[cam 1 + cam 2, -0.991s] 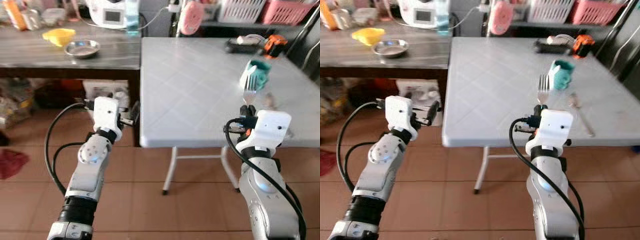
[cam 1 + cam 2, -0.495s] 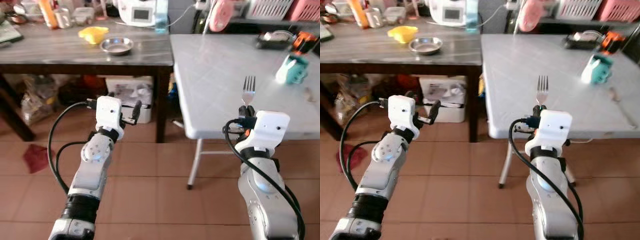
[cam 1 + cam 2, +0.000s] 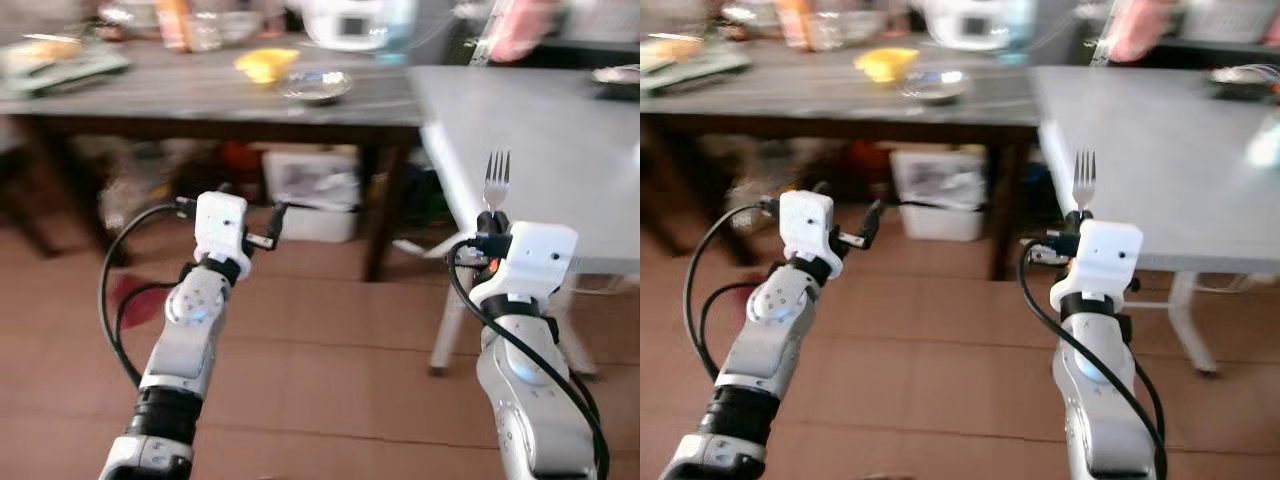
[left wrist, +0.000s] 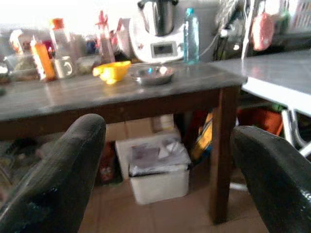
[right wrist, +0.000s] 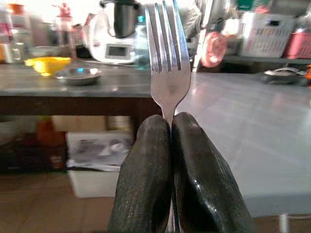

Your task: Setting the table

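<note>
Right wrist view gives you one fork (image 5: 166,73), tines up, its neck pinched tight between the two black fingers (image 5: 146,179) of the right pincer (image 3: 486,221). Two tables lie beyond that pincer: a white table (image 3: 560,130) straight ahead and to its right, and a dark wooden table (image 3: 200,100) ahead and to its left. The white table's near edge sits just past the fork; its legs stand on the tiled floor (image 3: 320,380) beside the right arm.

On the dark table you can count one steel bowl (image 3: 316,87), one yellow dish (image 3: 266,65) touching or just beside it, one white kitchen machine (image 4: 158,31) and one clear bottle (image 4: 191,36) with a blue cap. The bowl is empty. Under that table sits one white bin (image 4: 158,167) with crumpled paper or plastic in it.

Your left pincer (image 3: 270,225) hangs in the air with its fingers (image 4: 53,179) spread wide and nothing between them, aimed at the bin and the dark table's leg.
</note>
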Motion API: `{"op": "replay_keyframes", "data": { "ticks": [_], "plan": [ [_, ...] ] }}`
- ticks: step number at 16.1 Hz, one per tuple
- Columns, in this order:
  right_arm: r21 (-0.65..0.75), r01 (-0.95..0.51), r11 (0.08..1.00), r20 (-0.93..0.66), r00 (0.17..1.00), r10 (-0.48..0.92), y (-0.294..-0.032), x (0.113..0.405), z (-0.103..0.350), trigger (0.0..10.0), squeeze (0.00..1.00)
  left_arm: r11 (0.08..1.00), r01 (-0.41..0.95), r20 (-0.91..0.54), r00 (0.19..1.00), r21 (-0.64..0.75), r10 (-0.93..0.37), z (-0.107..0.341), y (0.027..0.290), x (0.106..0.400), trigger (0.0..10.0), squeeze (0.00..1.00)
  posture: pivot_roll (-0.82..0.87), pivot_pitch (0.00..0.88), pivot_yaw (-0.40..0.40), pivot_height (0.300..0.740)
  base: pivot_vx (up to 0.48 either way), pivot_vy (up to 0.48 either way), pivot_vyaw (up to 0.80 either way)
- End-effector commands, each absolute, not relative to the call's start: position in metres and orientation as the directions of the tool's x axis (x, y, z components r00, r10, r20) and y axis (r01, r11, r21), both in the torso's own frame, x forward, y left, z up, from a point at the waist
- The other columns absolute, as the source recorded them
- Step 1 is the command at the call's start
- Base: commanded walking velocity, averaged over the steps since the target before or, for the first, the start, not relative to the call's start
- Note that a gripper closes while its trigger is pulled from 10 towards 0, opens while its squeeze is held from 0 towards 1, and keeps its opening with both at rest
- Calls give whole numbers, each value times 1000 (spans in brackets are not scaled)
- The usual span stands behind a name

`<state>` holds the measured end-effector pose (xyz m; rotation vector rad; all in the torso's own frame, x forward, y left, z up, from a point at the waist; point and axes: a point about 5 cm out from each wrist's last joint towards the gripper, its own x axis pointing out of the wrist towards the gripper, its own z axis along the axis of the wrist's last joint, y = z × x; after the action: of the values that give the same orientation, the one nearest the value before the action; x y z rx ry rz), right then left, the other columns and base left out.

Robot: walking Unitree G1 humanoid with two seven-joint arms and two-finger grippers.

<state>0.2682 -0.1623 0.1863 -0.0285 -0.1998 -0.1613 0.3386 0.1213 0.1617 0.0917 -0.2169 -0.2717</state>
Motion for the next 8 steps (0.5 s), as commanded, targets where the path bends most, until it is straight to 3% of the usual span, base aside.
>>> {"op": "replay_keyframes", "data": {
  "ticks": [1, 2, 8],
  "plan": [
    [-2, 173, 985, 211, 963, -169, -165, 268, 189, 10000, 0, 959, 248, 207, 939, 139, -273, 163, 122, 339, 10000, 0, 81, 100, -29, 740, 0, 476, 631],
    [3, 175, 984, 213, 962, -172, -165, 267, 190, 10000, 0, 959, 239, 217, 939, 151, -268, 165, 122, 339, 10000, 0, 80, 100, -27, 740, 0, 0, 587],
    [4, 185, 983, 211, 960, -182, -167, 266, 188, 10000, 0, 946, 291, 226, 921, 140, -317, 165, 116, 335, 10000, 0, 80, 101, -28, 740, 0, 0, 0]
  ]
}}
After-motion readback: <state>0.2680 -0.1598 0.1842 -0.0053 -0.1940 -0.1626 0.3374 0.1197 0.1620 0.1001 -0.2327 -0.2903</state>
